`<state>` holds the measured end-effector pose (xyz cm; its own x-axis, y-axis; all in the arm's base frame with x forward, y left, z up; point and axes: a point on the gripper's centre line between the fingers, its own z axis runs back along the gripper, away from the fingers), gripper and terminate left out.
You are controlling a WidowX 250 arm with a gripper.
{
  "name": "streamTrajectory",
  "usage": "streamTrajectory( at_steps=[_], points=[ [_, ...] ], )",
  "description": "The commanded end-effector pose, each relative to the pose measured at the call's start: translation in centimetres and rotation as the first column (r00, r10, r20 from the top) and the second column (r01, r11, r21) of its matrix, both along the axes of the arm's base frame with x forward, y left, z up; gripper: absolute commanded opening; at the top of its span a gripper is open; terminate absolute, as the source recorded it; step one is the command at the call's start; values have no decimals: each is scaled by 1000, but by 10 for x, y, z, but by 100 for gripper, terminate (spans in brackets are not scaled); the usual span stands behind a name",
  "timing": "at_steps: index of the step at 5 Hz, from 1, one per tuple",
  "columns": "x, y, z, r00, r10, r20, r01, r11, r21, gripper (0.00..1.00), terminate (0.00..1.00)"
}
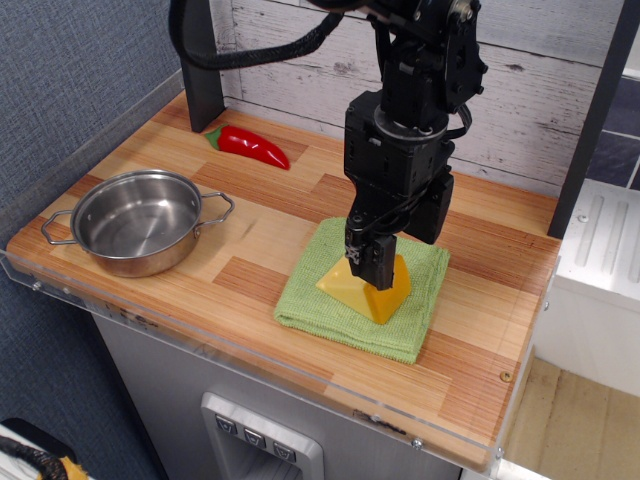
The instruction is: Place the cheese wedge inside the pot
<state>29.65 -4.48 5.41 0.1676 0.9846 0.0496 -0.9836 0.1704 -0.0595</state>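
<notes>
The cheese wedge [366,291] lies on a green cloth [322,310] at the middle right of the wooden counter, its orange rind side facing front right. My black gripper [397,243] is lowered right over the wedge, open, with the near finger [368,259] in front of the wedge's top and the far finger behind it. Most of the wedge's upper part is hidden by the gripper. I cannot tell whether the fingers touch it. The shiny steel pot [150,262] stands empty at the counter's left front, well apart from the gripper.
A red pepper [252,146] lies at the back left near a dark post [200,70]. A white plank wall runs along the back. The counter [480,330] drops off at the front and right edges, with a clear plastic lip in front.
</notes>
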Motion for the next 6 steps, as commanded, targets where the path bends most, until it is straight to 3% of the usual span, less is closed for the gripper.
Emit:
streamTrajectory(
  at_steps=[1, 6],
  points=[
    [3, 2, 4, 1000, 27, 4, -27, 999, -16, 100, 0],
    [-2, 7, -23, 999, 0, -52, -1, 1000, -13, 100, 0]
  ],
)
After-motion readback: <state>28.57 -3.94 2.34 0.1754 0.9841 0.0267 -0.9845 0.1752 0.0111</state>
